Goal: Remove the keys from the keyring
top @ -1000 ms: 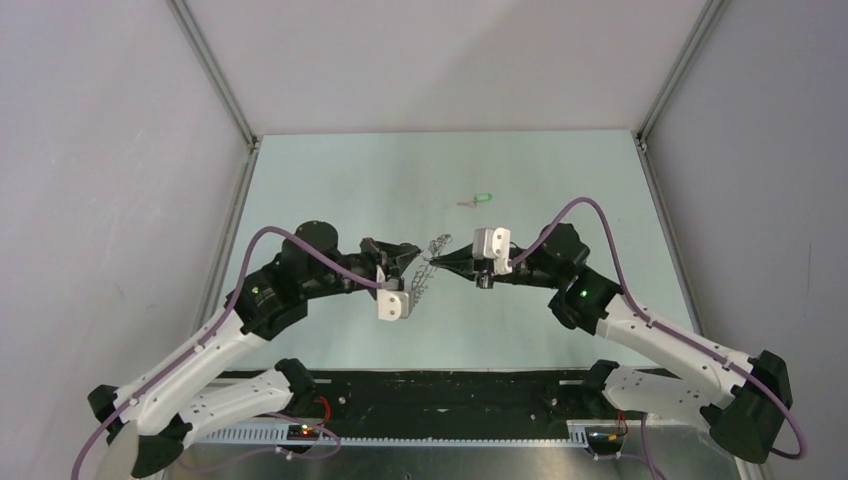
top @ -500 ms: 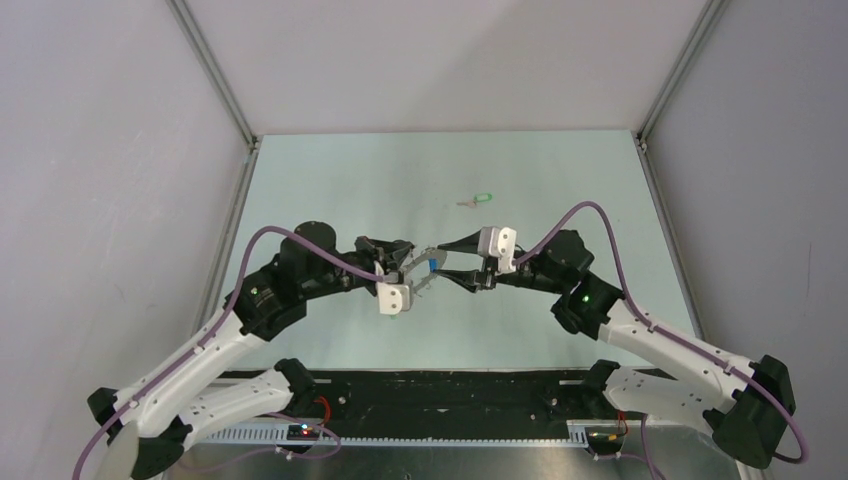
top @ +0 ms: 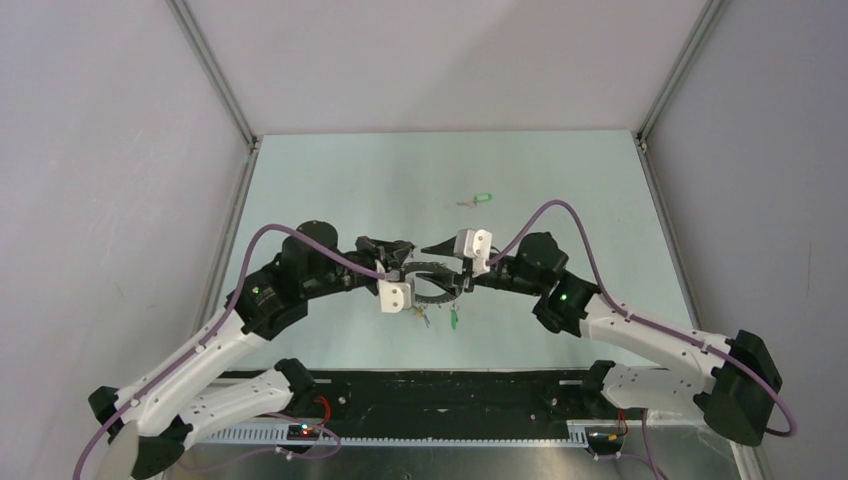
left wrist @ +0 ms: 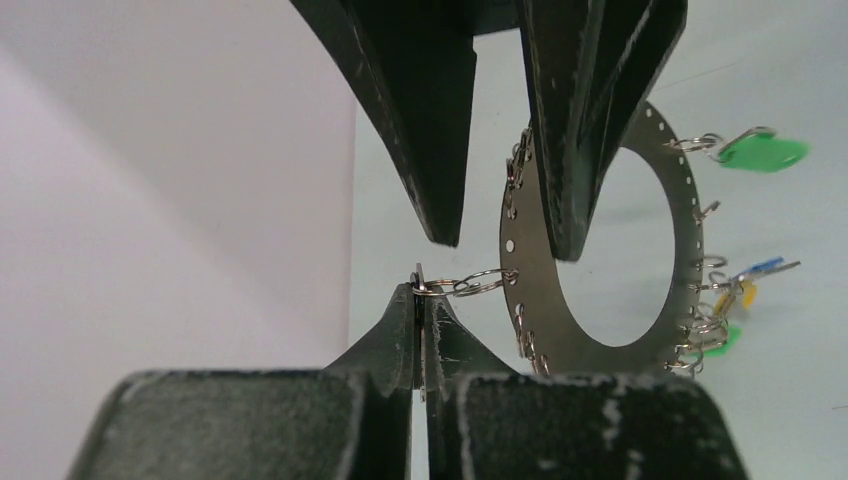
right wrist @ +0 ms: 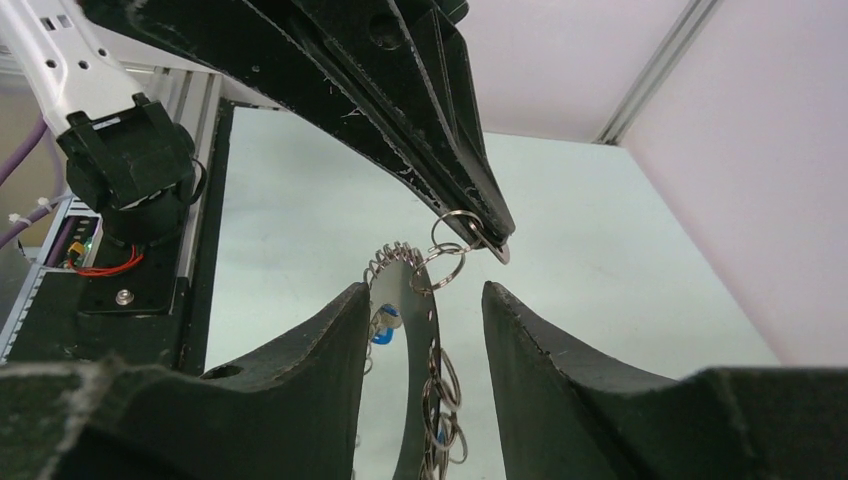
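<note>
The keyring [left wrist: 690,230] is a flat silver ring with a perforated rim, held in the air between the arms [top: 425,272]. My left gripper [left wrist: 420,300] is shut on a thin silver key seen edge-on [left wrist: 419,282], which a small split ring [left wrist: 475,283] links to the keyring. My right gripper [right wrist: 425,300] is open, one finger on each side of the keyring's band [right wrist: 415,340], not touching it. Green [left wrist: 762,153], blue and yellow [left wrist: 745,285] keys hang from the far rim. One green key [top: 482,198] lies loose on the table.
The two gripper tips are a few centimetres apart above the middle of the pale green table [top: 560,180]. Grey walls stand at the left, right and back. A black rail with the arm bases [top: 450,395] runs along the near edge.
My right gripper has opened and moved left until its fingers straddle the keyring. The keyring has swung round and its keys now hang below it. My left gripper has kept its hold.
</note>
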Motion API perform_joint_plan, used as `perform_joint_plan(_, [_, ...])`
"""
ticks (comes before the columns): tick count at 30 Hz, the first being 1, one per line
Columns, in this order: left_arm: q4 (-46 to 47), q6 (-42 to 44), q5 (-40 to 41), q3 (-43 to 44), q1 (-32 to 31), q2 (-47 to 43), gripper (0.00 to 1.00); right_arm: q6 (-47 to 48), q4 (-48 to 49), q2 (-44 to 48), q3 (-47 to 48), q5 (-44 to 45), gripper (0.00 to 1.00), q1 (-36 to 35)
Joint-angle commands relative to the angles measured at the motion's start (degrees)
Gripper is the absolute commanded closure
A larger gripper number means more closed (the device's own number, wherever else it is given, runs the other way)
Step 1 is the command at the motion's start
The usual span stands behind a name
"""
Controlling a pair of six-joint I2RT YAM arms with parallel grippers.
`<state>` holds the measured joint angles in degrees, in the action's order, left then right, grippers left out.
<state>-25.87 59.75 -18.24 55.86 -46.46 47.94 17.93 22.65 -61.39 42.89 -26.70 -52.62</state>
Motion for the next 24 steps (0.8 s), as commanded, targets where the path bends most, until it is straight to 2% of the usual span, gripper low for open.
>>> perform_joint_plan(1, [3.3, -1.4, 0.1, 1.0, 0.2, 0.0, 1.0, -1.4, 4.4, -2.2, 3.6, 4.2, 0.51, -1.3])
perform_joint_plan(6, [3.4, -1.5, -0.1, 1.1, 0.3, 0.0, 1.0, -2.9, 6.6, -4.0, 4.2, 4.5, 0.55, -1.6])
perform_joint_plan(8, [3.4, -1.7, 0.1, 1.1, 0.3, 0.1, 1.0, -3.3, 7.1, -4.6, 4.8, 4.4, 0.62, -1.7])
perform_joint_plan(11, [3.4, -1.8, 0.4, 1.1, 0.3, 0.1, 1.0, -3.4, 6.7, -5.3, 5.7, 5.0, 0.81, -1.7])
perform_joint_plan(15, [3.4, -1.9, 1.5, 0.9, 0.2, 0.1, 1.0, -3.2, 5.6, -5.1, 5.9, 5.8, 1.0, -1.7])
perform_joint_plan(21, [3.5, -2.5, 3.9, 1.0, 0.3, 0.2, 1.0, -1.0, -1.7, -2.7, 5.6, 7.0, 1.0, -1.6])
perform_joint_plan(24, [3.6, -2.6, 4.0, 0.9, 0.3, 0.2, 1.0, -1.2, -2.4, -0.7, 3.8, 7.9, 1.0, -1.0])
